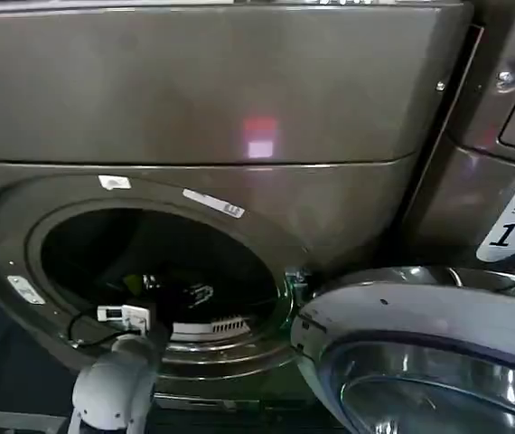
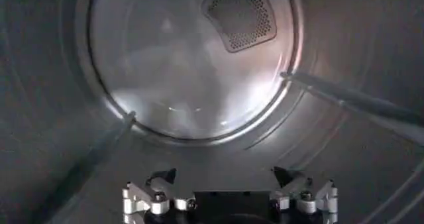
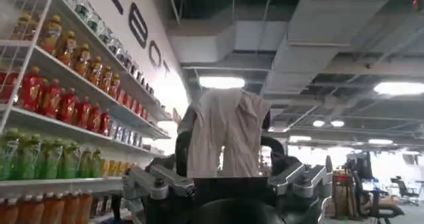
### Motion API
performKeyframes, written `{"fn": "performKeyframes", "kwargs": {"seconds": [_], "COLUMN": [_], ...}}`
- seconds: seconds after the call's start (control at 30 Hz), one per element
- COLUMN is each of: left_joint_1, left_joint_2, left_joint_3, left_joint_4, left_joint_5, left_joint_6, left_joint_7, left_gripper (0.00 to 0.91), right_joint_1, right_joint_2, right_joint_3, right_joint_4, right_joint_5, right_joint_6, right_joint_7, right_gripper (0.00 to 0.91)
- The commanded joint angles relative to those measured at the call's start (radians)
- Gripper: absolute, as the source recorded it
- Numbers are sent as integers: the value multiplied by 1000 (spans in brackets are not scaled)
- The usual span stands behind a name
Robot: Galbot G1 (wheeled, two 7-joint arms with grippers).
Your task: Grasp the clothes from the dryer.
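The dryer (image 1: 194, 108) is bronze-grey, and its round porthole (image 1: 163, 271) stands open. My left arm (image 1: 117, 384) reaches in over the lower rim. Inside the steel drum (image 2: 192, 66), my left gripper (image 2: 225, 175) is open with nothing between its fingertips (image 2: 165, 176). The drum floor ahead of it is bare metal. My right gripper (image 3: 225, 154) is raised away from the machine. It is shut on the clothes (image 3: 225, 122), a pale beige garment bunched between its black fingers (image 3: 181, 154).
The open door (image 1: 420, 334) with its glass bowl juts out at lower right, close to the porthole. A neighbouring bronze machine (image 1: 501, 136) bearing a white "1" sticker (image 1: 510, 226) stands on the right. Drum paddles (image 2: 358, 99) project inward. Shelves of bottled drinks (image 3: 59, 106) line the wall behind the garment.
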Motion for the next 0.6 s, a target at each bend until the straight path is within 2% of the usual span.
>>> {"fn": "performKeyframes", "kwargs": {"seconds": [0.03, 0.1, 0.2, 0.37, 0.5, 0.6], "left_joint_1": [-98, -120, -154, -220, -271, -303], "left_joint_2": [59, 86, 100, 109, 118, 123], "left_joint_3": [-13, -22, -34, -50, -42, -36], "left_joint_4": [126, 145, 166, 199, 242, 272], "left_joint_5": [686, 780, 874, 907, 898, 881], "left_joint_6": [-176, -297, -405, -598, -646, -731], "left_joint_7": [494, 627, 780, 942, 1031, 1041], "left_gripper": [907, 907, 907, 907, 907, 907], "right_joint_1": [-5, -7, -6, 7, 6, 3], "right_joint_2": [-4, -7, -6, 0, 0, 1], "right_joint_3": [-1, 1, -5, -29, -31, -32], "right_joint_4": [-2, -4, 0, 13, 8, 4], "right_joint_5": [2, 2, 1, -2, -3, -6], "right_joint_6": [3, 4, 5, 6, 9, 15], "right_joint_7": [-3, -3, -4, -6, -6, -8], "right_gripper": [907, 907, 907, 907, 907, 907]}}
